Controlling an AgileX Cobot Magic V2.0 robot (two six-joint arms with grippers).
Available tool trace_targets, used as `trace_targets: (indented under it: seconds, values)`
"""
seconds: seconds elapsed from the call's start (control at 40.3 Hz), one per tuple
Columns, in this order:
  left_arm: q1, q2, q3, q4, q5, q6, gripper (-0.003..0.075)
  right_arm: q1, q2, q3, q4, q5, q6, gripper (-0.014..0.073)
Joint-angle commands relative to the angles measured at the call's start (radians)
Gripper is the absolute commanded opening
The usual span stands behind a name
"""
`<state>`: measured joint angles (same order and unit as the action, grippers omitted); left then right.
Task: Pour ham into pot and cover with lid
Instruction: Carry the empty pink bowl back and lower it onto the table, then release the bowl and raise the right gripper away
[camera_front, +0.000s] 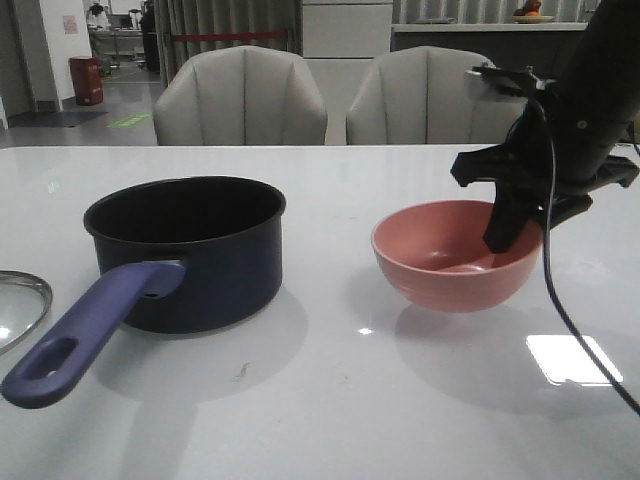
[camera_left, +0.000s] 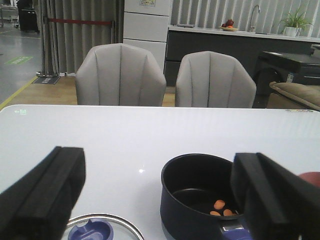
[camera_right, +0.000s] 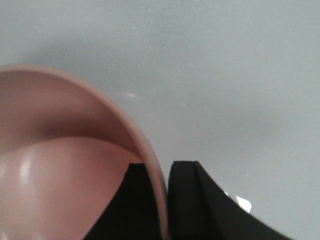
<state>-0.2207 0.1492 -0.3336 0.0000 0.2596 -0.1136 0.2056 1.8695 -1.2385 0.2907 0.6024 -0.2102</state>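
Lid: the lid (camera_front: 18, 305) lay flat at the table's near left edge, only its silver rim and part of the glass in the front view; in the left wrist view its blue-purple knob (camera_left: 90, 233) showed below the camera.

Pot handle: the long blue-purple handle (camera_front: 85, 335), with a hole at its end, pointed toward the near left corner of the table (camera_front: 330, 400).

Pot: the pot (camera_front: 190, 250) stood upright left of centre, uncovered, just beside the lid and well apart from the bowl.

Ham: the ham (camera_left: 222, 209) — a few small orange pieces — lay on the pot's floor, seen from the left wrist view.

Left gripper: the left gripper (camera_left: 160, 200) hung above the table near the lid and the pot, its two black fingers (camera_left: 42, 195) spread wide with nothing between them.

Bowl: the pink bowl (camera_front: 455, 255) was held just above the table, right of centre; what showed of its inside was bare.

Right gripper: the right gripper (camera_right: 162, 202) straddled the bowl's far right rim — one finger (camera_right: 127, 205) inside, the other outside, closed narrowly on the wall.

Right arm: the black right arm (camera_front: 580, 110) reached down from the upper right.

Chairs: two grey chairs (camera_front: 240, 95) stood behind the table's far edge.
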Motion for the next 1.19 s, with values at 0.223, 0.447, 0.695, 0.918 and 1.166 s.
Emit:
trace_targets:
  seconds: [0.223, 0.447, 0.695, 0.918, 1.166]
  values:
    - [-0.007, 0.009, -0.029, -0.007, -0.08, -0.002, 0.0625, -0.013, -0.045, -0.04, -0.016, -0.05, 0.015, 0.0467]
    - [-0.007, 0.009, -0.029, -0.007, -0.08, -0.002, 0.0625, -0.013, -0.159, -0.049, -0.114, -0.012, 0.015, 0.0467]
    - [-0.007, 0.009, -0.029, -0.007, -0.08, -0.002, 0.0625, -0.009, -0.411, -0.007, -0.125, -0.013, 0.015, 0.0463]
    - [-0.007, 0.009, -0.029, -0.007, -0.08, -0.002, 0.0625, -0.009, -0.684, 0.212, -0.124, -0.204, 0.016, 0.0463]
    - [-0.007, 0.009, -0.029, -0.007, -0.08, -0.002, 0.0625, 0.036, -0.959, 0.487, -0.083, -0.466, 0.016, 0.0463]
